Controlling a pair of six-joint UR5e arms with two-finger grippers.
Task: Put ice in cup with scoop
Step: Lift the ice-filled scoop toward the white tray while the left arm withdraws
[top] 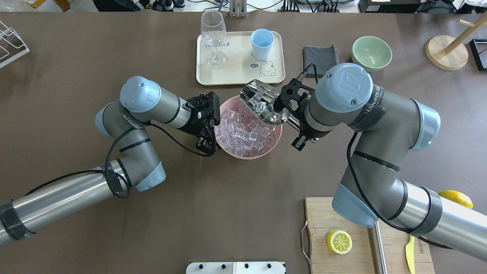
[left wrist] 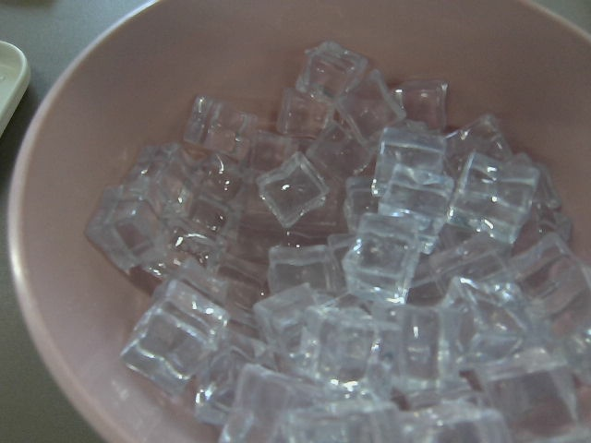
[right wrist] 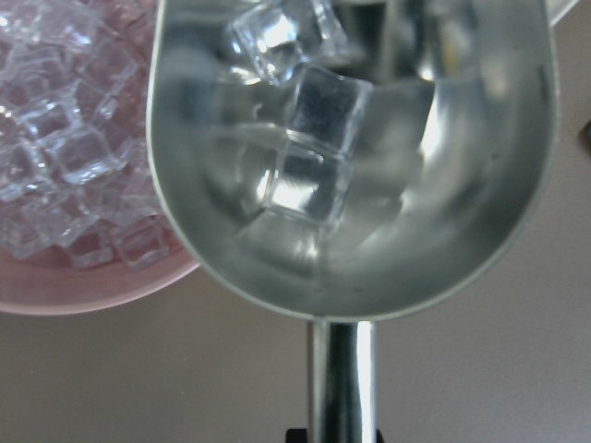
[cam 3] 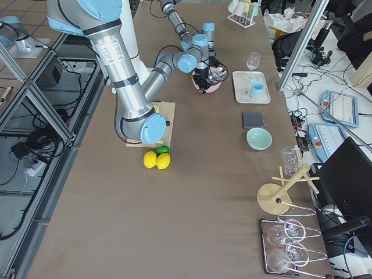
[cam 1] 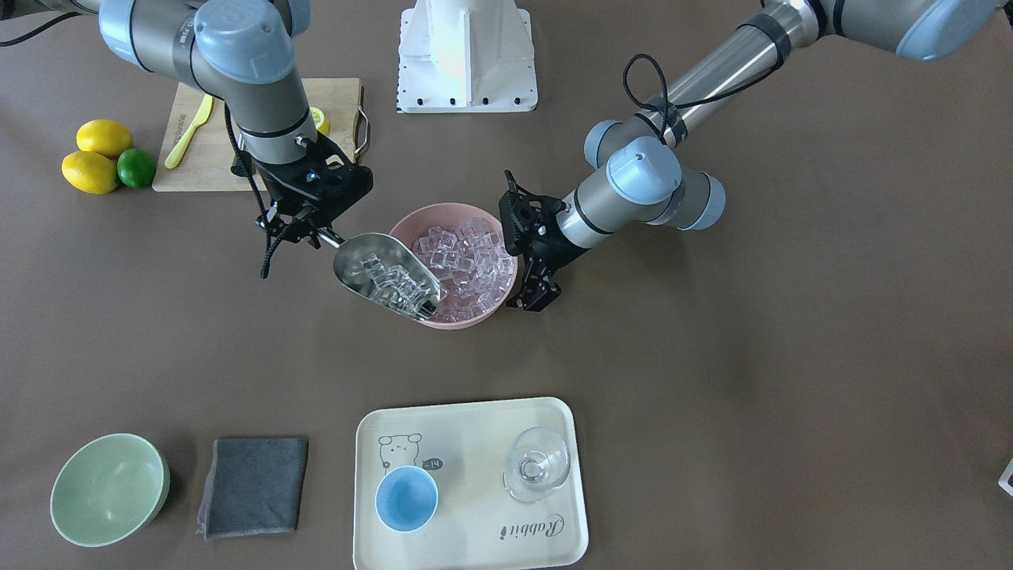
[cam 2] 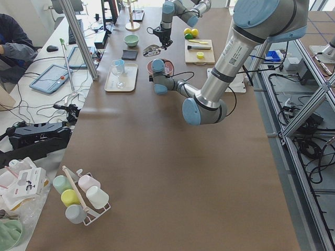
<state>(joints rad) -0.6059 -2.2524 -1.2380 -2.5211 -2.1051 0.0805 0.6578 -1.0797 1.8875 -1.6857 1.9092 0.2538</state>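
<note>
Right two-finger gripper (cam 1: 316, 236) clamped on the short cylindrical handle of the shiny steel scoop (cam 1: 387, 276), held over the right edge of the round pink bowl (top: 228, 148), several small clear ice cubes (right wrist: 314, 138) lying in its trough and many more heaped in the bowl. Left two-finger gripper (cam 1: 532, 269) at the bowl's left rim, grip on it not clear. Small round light-blue cup (top: 261, 43) upright on the cream rectangular tray (top: 239, 78) just beyond the bowl, beside a clear stemmed wine glass (top: 214, 38).

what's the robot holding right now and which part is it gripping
The right pincer holds the scoop by its handle. The left pincer is at the pink bowl's rim, but whether it's gripping it isn't clear.
</note>
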